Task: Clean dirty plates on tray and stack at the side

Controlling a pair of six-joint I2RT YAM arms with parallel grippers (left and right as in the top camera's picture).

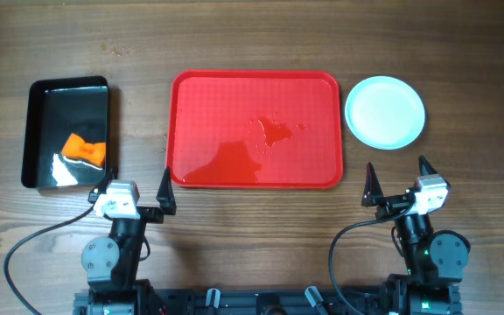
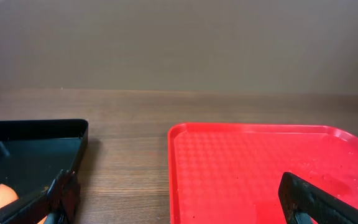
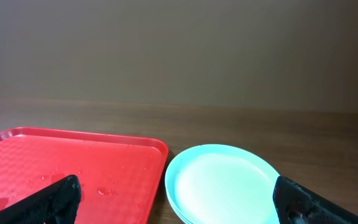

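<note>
The red tray (image 1: 255,129) lies in the middle of the table with no plate on it, only water drops and a wet patch (image 1: 269,131). It also shows in the left wrist view (image 2: 260,171) and the right wrist view (image 3: 73,165). The mint-white plates (image 1: 385,111) sit in a stack on the table just right of the tray, seen close in the right wrist view (image 3: 225,183). My left gripper (image 1: 136,185) is open and empty near the tray's front left corner. My right gripper (image 1: 398,177) is open and empty in front of the plate stack.
A glossy black bin (image 1: 67,131) stands left of the tray with an orange sponge (image 1: 85,150) inside it. The bin also shows in the left wrist view (image 2: 30,155). Bare wooden table surrounds everything.
</note>
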